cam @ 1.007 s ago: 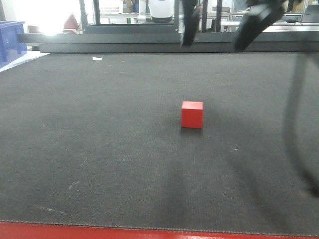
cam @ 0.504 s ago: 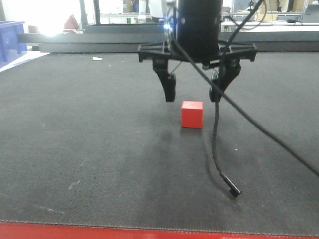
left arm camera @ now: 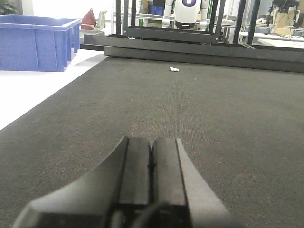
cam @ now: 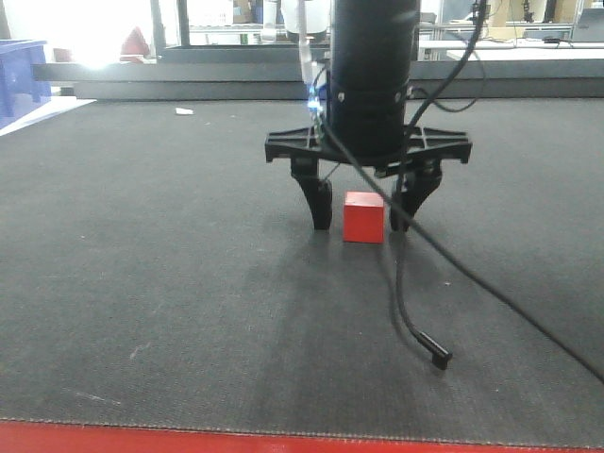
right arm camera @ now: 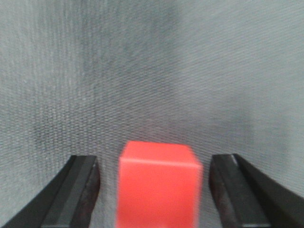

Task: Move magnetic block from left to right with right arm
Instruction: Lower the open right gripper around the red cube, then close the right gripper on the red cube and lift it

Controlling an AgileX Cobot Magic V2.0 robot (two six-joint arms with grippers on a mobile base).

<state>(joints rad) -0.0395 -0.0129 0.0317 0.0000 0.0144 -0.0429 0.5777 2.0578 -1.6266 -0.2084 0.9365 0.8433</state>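
Tally: one small bright-red matte cube (cam: 363,217). Two black two-fingered grippers, namely right gripper (cam: 360,223) and left gripper (left arm camera: 151,159); four fingers in total, two per wrist view. One dark grey woven mat (cam: 142,283). One blue plastic bin (left arm camera: 38,42). One small white scrap (cam: 184,111). One loose black cable with plug end (cam: 437,356); more strands higher up, count unclear. One lit blue-white indicator light (cam: 314,94). One red strip (cam: 283,442) at near edge.
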